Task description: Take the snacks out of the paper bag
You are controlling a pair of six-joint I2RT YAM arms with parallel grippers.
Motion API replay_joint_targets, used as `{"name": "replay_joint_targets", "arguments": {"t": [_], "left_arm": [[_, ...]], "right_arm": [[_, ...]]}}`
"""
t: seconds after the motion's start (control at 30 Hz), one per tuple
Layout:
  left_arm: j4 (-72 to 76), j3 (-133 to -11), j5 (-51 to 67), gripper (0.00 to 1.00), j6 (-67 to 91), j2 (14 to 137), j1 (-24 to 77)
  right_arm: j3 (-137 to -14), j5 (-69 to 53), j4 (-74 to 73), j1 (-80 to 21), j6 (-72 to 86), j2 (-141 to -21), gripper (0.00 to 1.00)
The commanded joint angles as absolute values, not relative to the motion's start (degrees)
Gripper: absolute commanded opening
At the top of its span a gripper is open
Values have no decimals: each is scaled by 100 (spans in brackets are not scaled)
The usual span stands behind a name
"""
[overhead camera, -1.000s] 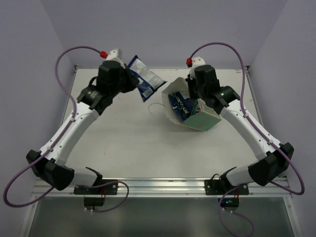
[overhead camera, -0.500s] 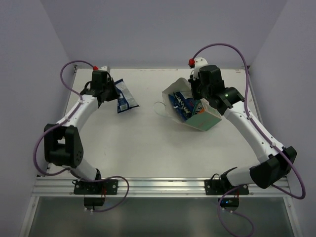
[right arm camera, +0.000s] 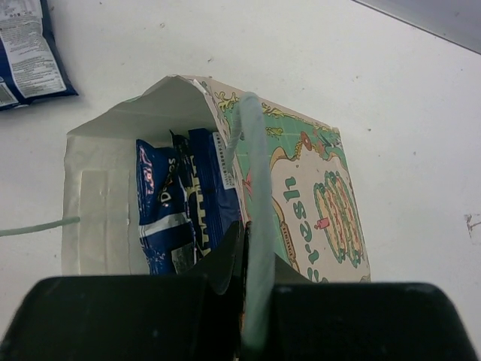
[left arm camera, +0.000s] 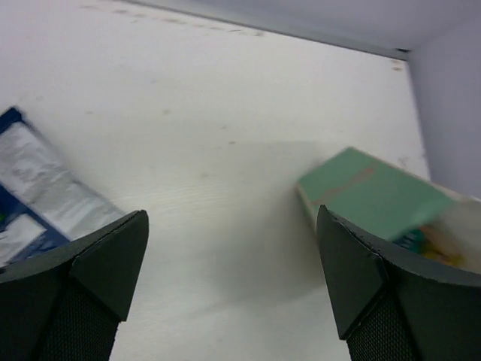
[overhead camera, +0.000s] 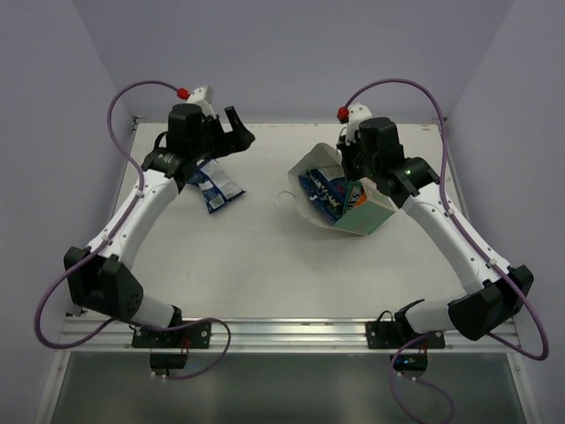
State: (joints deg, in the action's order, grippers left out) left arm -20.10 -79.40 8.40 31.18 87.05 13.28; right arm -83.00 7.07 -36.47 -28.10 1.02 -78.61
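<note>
A blue-and-white snack packet (overhead camera: 214, 186) lies flat on the table at the back left, also seen in the left wrist view (left arm camera: 37, 199). My left gripper (overhead camera: 237, 129) is moving fast, high above and right of it, open, with nothing between its fingers (left arm camera: 83, 278). The mint-green paper bag (overhead camera: 364, 210) lies tilted on its side at the back right, mouth facing left. Blue snack packets (right arm camera: 176, 210) show inside it (overhead camera: 321, 189). My right gripper (right arm camera: 252, 252) is shut on the bag's upper side wall (right arm camera: 316, 203), and the gripper (overhead camera: 351, 179) sits over the bag.
One thin string handle (overhead camera: 284, 198) trails from the bag's mouth onto the table. A blurred second handle (right arm camera: 254, 158) runs up past my right fingers. The table's back edge and purple walls stand close behind both grippers.
My left gripper carried the blue-and-white packet leftwards, opened and let it go; the packet now lies on the table. The right gripper and the bag have barely moved.
</note>
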Motion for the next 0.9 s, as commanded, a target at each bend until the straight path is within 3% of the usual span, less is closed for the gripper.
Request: {"name": "replay_joint_targets", "arguments": {"t": [0.0,0.17,0.3,0.87], "left_arm": [[-2250,-8209,669,98,3699,8007,2380],[-2224,-8244,212,82,4578,7963,3856],[-2197,-8490,-157,77,4746,8304,4525],[-1934,-8718,-325,71,4983,9554,4658]], "right_arm": [[-8367,615,-3577,-2812,44,-7603,0],[-8402,957,-3560,-2812,132,-7655,0],[-8280,1125,-3437,-2812,325,-7664,0],[-7691,1283,-3015,-3050,958,-7611,0]]}}
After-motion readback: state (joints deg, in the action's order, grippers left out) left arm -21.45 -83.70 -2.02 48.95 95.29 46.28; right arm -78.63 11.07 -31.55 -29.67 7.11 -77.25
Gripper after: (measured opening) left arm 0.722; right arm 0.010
